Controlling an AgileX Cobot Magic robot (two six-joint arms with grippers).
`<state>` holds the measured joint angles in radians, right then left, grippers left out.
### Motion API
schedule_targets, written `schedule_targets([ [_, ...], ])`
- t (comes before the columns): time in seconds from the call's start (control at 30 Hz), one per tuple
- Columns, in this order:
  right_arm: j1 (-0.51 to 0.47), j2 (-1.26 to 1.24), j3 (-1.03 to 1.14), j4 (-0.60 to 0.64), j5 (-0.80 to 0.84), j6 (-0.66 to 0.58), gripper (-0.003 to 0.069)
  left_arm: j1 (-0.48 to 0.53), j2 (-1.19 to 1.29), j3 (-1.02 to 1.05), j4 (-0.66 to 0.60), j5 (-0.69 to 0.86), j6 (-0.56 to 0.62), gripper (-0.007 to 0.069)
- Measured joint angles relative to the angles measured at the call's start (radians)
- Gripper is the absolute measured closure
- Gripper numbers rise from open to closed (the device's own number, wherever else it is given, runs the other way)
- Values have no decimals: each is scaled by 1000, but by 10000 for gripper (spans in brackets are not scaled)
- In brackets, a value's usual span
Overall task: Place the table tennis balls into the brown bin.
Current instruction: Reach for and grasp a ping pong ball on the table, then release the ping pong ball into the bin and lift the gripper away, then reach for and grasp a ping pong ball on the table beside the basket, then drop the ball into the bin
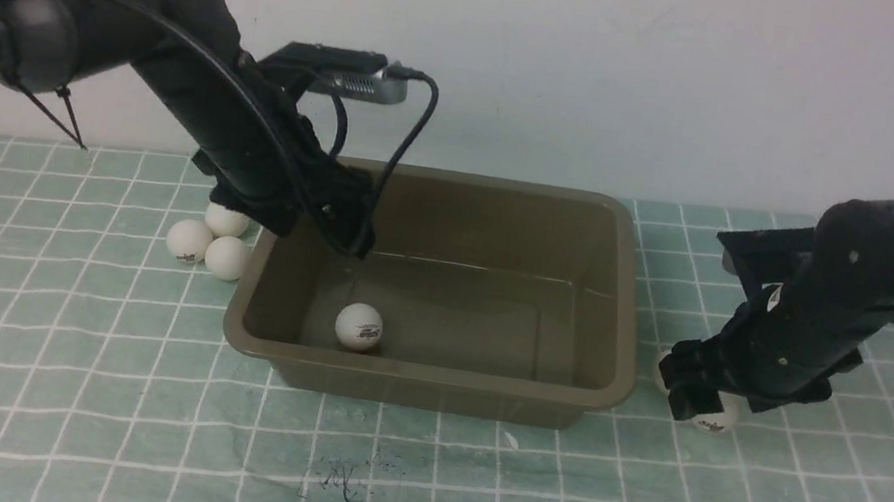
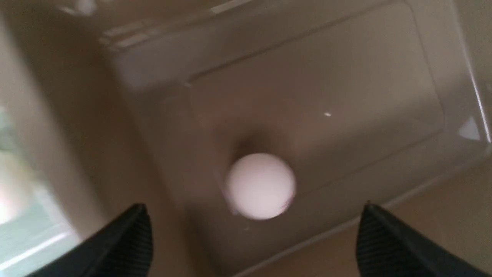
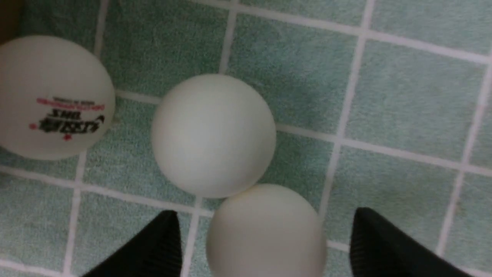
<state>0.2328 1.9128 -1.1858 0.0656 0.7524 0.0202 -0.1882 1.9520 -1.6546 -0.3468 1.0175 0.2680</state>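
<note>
Left hand (image 2: 253,234), fingers apart, over brown bin (image 1: 436,376), holding nothing; right hand (image 3: 265,238), spread, straddles ball (image 3: 266,234), apparently for grasp.

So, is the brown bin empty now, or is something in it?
Not empty: one white ball lies on the floor inside the brown bin.

Olive-brown plastic with a smooth, softly glossy surface on the bin (image 1: 430,385), smooth matt white on the table tennis balls (image 3: 215,134), dull black on the fingers (image 3: 153,246) at lower left of the right wrist view, mottled green with pale grid lines on the counter (image 1: 99,379), smooth matt white on the wall (image 1: 605,74)
</note>
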Motion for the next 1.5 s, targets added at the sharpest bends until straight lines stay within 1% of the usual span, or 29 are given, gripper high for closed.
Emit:
schedule_targets([
  [0.03, 0, 4, 0, 6, 4, -4, 197, 10, -5, -20, 21, 17, -22, 8],
  [0.07, 0, 8, -1, 8, 17, -6, 271, 32, -10, -54, 61, 47, -58, 60],
  [0.1, 0, 8, -4, 6, 33, -6, 315, 70, -17, -97, 118, 91, -104, 171],
  [0.13, 0, 3, -6, -1, 60, -7, 305, 89, -20, -113, 141, 108, -120, 253],
  [0.17, 0, -4, -7, -7, 80, -7, 298, 108, -22, -125, 162, 120, -133, 298],
  [0.2, -1, -29, -8, -15, 126, -7, 295, 157, -25, -142, 200, 137, -149, 468],
  [0.3, -2, -125, -18, 21, 172, -7, 295, 239, -16, -147, 230, 157, -154, 586],
  [0.37, 1, -183, -24, 83, 162, -7, 295, 271, -2, -147, 228, 172, -130, 613],
  [0.4, 20, -270, -30, 186, 111, -20, 295, 284, 26, -147, 217, 184, -80, 622],
  [0.47, 58, -310, -46, 274, 43, -87, 295, 284, 59, -147, 193, 181, -31, 616],
  [0.53, 90, -309, -74, 345, -6, -161, 295, 278, 100, -147, 157, 164, 13, 580],
  [0.6, 108, -276, -111, 379, -14, -190, 295, 275, 132, -147, 138, 128, 32, 526],
  [0.67, 117, -225, -172, 395, -6, -205, 289, 269, 168, -147, 126, 75, 45, 427],
  [0.73, 118, -168, -237, 394, 19, -210, 239, 263, 200, -147, 120, 24, 49, 305],
  [0.77, 118, -158, -250, 392, 29, -210, 222, 261, 206, -147, 119, 15, 50, 280],
  [0.8, 118, -131, -293, 379, 63, -211, 159, 256, 228, -147, 111, -21, 51, 188],
  [0.9, 118, -116, -360, 318, 146, -206, 56, 245, 269, -147, 103, -60, 52, 65],
  [0.93, 118, -120, -376, 288, 165, -190, 43, 243, 282, -147, 102, -68, 52, 47],
  [1.0, 118, -139, -388, 213, 180, -155, 52, 240, 298, -147, 101, -73, 48, 47],
  [1.03, 118, -152, -390, 175, 187, -129, 69, 239, 306, -147, 101, -75, 42, 66],
  [1.1, 118, -188, -393, 66, 205, -74, 148, 239, 315, -149, 113, -68, 9, 174],
  [1.13, 117, -206, -394, 20, 219, -51, 192, 239, 315, -157, 126, -51, -10, 258],
  [1.17, 111, -226, -393, -58, 255, -12, 279, 239, 315, -172, 145, -27, -30, 303],
  [1.2, 106, -233, -392, -88, 274, 3, 318, 239, 312, -186, 154, -6, -41, 290],
  [1.3, 57, -247, -341, -180, 334, 76, 503, 240, 292, -249, 166, 69, -58, 283],
  [1.33, 23, -249, -286, -194, 334, 105, 580, 239, 271, -285, 166, 119, -58, 283],
  [1.37, -5, -249, -230, -194, 321, 120, 623, 237, 246, -320, 153, 153, -57, 283],
  [1.43, -39, -239, -138, -168, 258, 126, 647, 224, 202, -355, 102, 184, -36, 283],
  [1.5, -54, -208, -72, -81, 152, 97, 608, 179, 156, -373, 7, 194, 25, 283],
])
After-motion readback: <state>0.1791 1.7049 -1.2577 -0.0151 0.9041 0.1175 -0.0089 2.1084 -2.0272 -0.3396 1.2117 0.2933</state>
